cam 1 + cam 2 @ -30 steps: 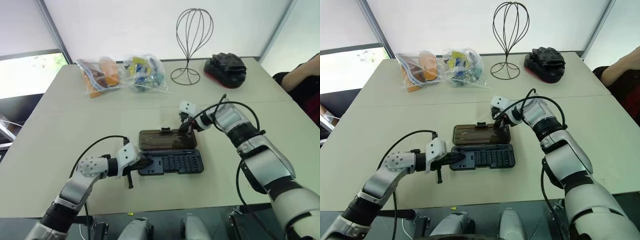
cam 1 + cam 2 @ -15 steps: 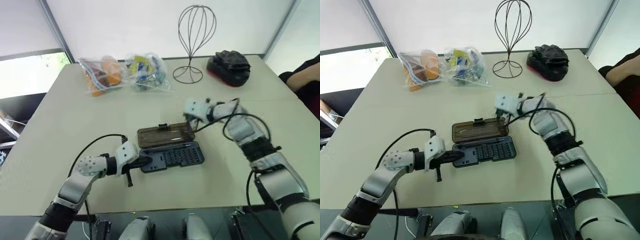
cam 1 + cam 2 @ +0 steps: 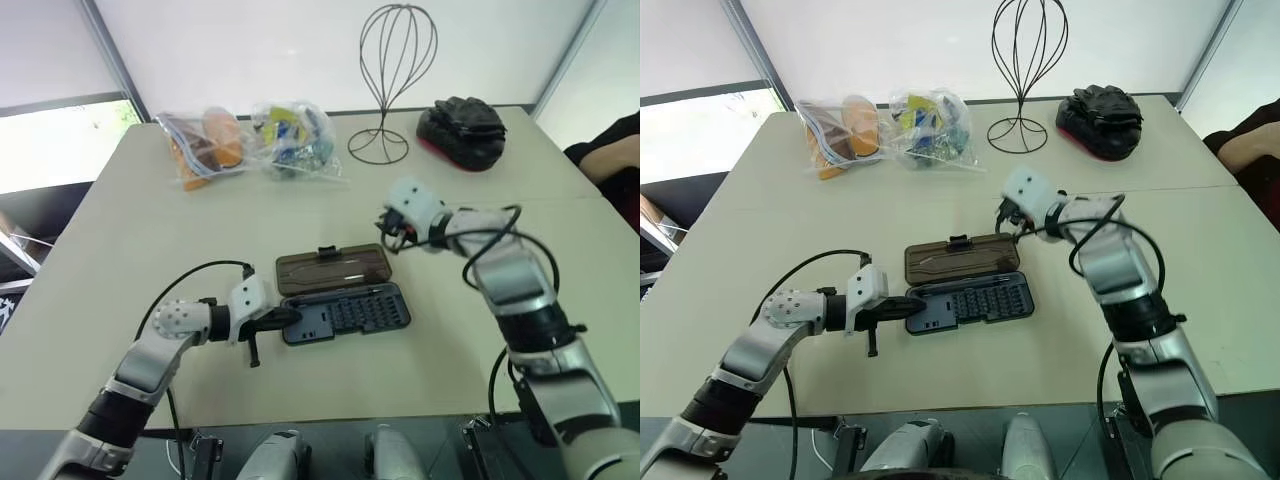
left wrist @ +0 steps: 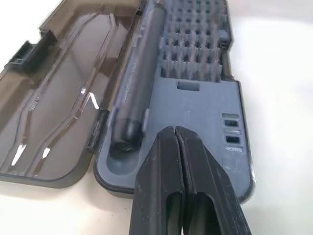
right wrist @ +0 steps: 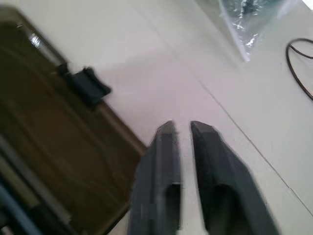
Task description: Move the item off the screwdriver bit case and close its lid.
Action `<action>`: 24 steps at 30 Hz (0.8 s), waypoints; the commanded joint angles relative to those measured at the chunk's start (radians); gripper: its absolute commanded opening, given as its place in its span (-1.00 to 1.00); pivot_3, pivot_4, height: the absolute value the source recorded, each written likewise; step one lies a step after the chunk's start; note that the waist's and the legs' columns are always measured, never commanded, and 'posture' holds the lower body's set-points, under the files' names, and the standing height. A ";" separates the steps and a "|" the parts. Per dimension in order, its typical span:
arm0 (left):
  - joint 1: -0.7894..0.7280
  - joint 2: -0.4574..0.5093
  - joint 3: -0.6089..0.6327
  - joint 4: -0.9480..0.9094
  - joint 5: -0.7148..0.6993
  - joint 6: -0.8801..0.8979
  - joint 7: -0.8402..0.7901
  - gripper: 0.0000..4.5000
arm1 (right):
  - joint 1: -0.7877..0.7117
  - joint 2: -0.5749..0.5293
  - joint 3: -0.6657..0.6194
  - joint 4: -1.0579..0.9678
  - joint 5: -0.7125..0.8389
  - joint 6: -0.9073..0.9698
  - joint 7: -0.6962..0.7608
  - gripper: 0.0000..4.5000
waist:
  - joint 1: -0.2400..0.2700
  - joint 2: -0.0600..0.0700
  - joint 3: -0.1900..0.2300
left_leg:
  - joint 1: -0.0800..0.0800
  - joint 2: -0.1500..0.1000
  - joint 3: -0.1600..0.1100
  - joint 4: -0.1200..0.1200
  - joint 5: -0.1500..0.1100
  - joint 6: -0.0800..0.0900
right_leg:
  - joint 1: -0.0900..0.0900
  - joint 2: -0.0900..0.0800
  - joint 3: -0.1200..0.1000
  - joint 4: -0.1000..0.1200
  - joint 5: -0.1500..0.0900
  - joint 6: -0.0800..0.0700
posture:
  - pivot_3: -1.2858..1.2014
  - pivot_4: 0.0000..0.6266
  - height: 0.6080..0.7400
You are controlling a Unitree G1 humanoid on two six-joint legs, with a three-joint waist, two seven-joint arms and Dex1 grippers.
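The screwdriver bit case [image 3: 345,312] lies open at the table's middle, rows of bits and a dark driver handle [image 4: 139,73] in its grey base. Its smoky-brown lid [image 3: 335,267] lies flat behind the base, latch tab [image 5: 88,83] on the far edge. My left gripper [image 3: 283,320] is shut, with its tips [image 4: 174,134] resting on the base's bare left end. Above the lid's far right corner hovers my right gripper [image 5: 181,129], slightly open and holding nothing. The item [image 3: 460,133], a bulky black-and-red object, sits at the table's far right, away from the case.
A black wire head stand [image 3: 378,147] rises at the back centre. Two clear plastic bags [image 3: 205,148] [image 3: 295,140] of small goods lie at the back left. A person's arm [image 3: 610,155] shows at the right edge. The table's front edge runs just below the case.
My right gripper has lifted off the lid's right end. The left gripper stays on the base. The camera has shifted slightly.
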 commanded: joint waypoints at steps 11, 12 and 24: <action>-0.017 0.003 -0.074 0.099 0.094 -0.065 -0.009 -1.00 | -0.329 0.038 0.144 0.602 0.005 -0.159 0.172 0.98 | -0.015 0.000 0.001 | 0.001 0.000 0.000 -0.006 0.000 0.000 | -0.001 -0.001 -0.001 -0.001 0.000 0.000 | 0.03 -0.52 1.00; -0.015 -0.002 -0.074 0.099 0.097 -0.068 -0.004 -1.00 | -0.350 0.051 0.155 0.647 0.004 -0.171 0.190 0.98 | -0.020 0.000 0.001 | 0.001 0.000 0.000 -0.006 0.000 0.000 | -0.001 -0.001 -0.001 -0.001 0.000 0.000 | 0.03 -0.52 1.00; 0.045 -0.042 -0.079 0.051 0.105 -0.060 0.079 -1.00 | -0.480 0.180 0.232 1.096 -0.075 -0.318 0.328 0.87 | -0.024 0.000 0.001 | 0.002 0.000 0.000 -0.007 0.000 0.000 | -0.002 -0.001 -0.001 0.000 0.000 0.000 | 0.03 -0.52 1.00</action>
